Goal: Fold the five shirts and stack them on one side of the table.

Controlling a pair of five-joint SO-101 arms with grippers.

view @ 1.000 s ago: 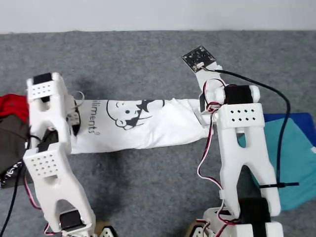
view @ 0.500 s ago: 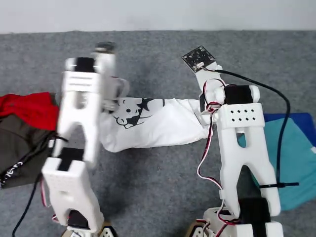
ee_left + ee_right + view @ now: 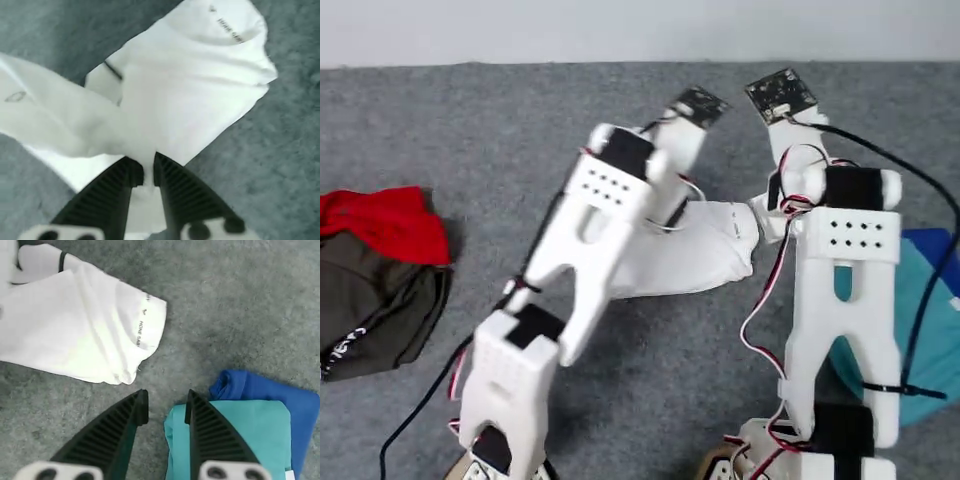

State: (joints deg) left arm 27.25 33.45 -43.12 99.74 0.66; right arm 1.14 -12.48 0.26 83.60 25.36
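**A:** Where the left arm (image 3: 590, 250) and the right arm (image 3: 845, 345) rise from the near edge, how much open room is there?

**B:** Bare grey table (image 3: 650, 400) runs between them. More of it lies between the left arm and the dark shirt (image 3: 370, 310), which sits near-left and runs off the left edge of the high view. On the right, the teal shirt (image 3: 932, 320) lies just beside the right arm and runs off the right edge

**A:** And mid-table?

**B:** The white shirt (image 3: 695, 255) lies bunched between the two arms, partly under the left one. The left gripper (image 3: 148, 172) is clamped on a fold of its cloth. The right gripper (image 3: 165, 407) hovers with its jaws a narrow way apart, gripping nothing. It is over bare table, between the white shirt's hem and the teal shirt's edge

**A:** Farther out?

**B:** The red shirt (image 3: 385, 220) rests on the far end of the dark one, touching it. The blue shirt (image 3: 930, 240) shows from under the teal one's far edge. Beyond the white shirt a broad band of table lies open, up to the pale wall (image 3: 620, 30) at the far edge

**A:** The count?

**B:** Five shirts: one dark, one teal, one white, one red, one blue. Two arms, two grippers
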